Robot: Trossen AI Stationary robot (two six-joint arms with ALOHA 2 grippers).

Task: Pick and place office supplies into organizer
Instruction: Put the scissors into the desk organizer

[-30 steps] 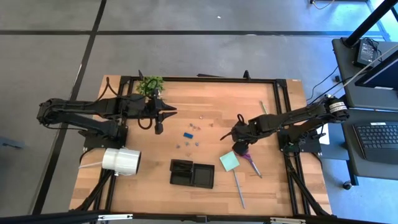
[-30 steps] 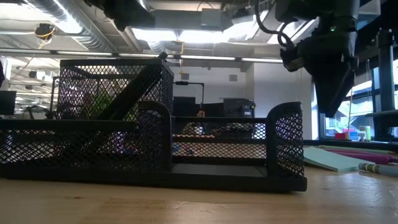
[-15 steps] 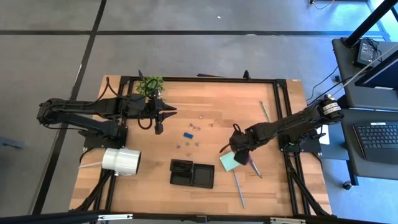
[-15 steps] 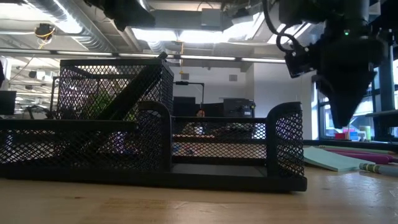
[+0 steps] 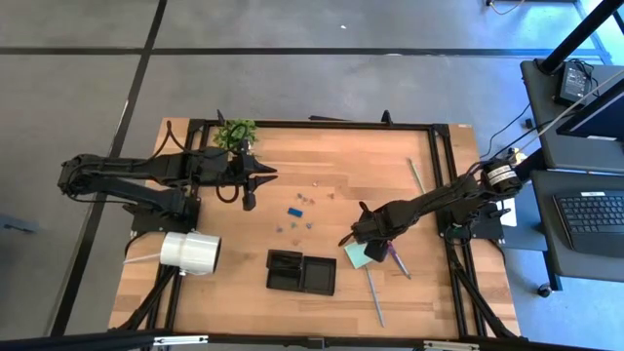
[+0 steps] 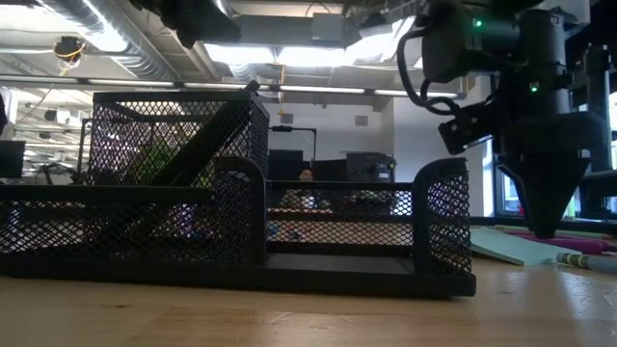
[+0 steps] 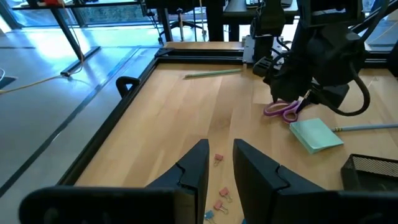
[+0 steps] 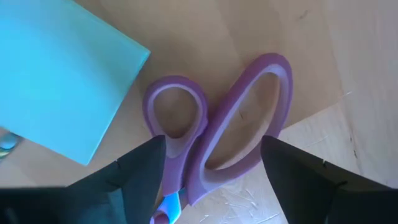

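The purple-handled scissors (image 8: pixel 217 124) lie flat on the table beside the pale green sticky-note pad (image 8: pixel 56 81), right of the black mesh organizer (image 5: pixel 301 272). My right gripper (image 8: pixel 214 180) points down over the scissors' handles, open, with one finger on each side of the two rings. In the low view its tip (image 6: pixel 545 226) hangs a little above the table. My left gripper (image 7: pixel 221 165) waits at the far left near the plant, fingers a narrow gap apart with nothing between them. Small clips (image 5: pixel 297 210) lie mid-table.
A big white roll (image 5: pixel 190 252) lies at the near left and a small green plant (image 5: pixel 236 132) stands at the far left. A slim grey stick (image 5: pixel 374 295) lies near the front edge. A thin pen (image 5: pixel 415 171) lies at the far right.
My right gripper has come down and moved toward the table's near edge, onto the spot over the scissors' handles, rolling a little about its own axis. Its fingers stay open. The scissors and the pad have not moved.
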